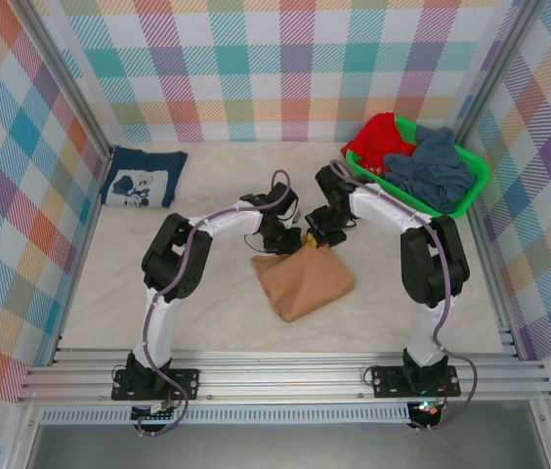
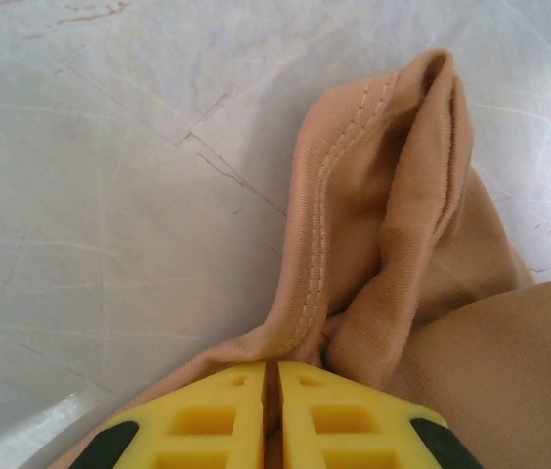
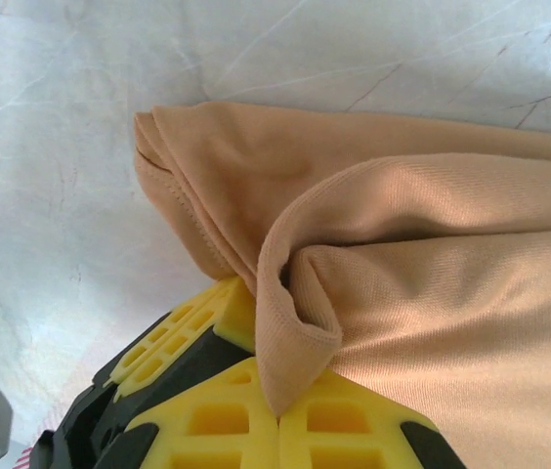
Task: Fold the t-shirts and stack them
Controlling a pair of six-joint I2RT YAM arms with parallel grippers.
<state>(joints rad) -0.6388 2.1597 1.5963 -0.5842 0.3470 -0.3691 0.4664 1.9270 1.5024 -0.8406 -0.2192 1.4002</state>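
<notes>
Tan tee (image 1: 305, 283) mid-fold.
Left gripper (image 2: 271, 376) and right gripper (image 3: 277, 425) both clamp its hem; move them level and together for a square fold.

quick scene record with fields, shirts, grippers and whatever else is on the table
left gripper: shut on tan t-shirt, pinching a stitched hem
right gripper: shut on the same shirt's edge
tan t-shirt: partly folded, mid-table, print hidden
navy t-shirt: folded flat, far left, white graphic up
green basket: far right, holds red garment and grey-blue clothes
stack: not yet made
</notes>
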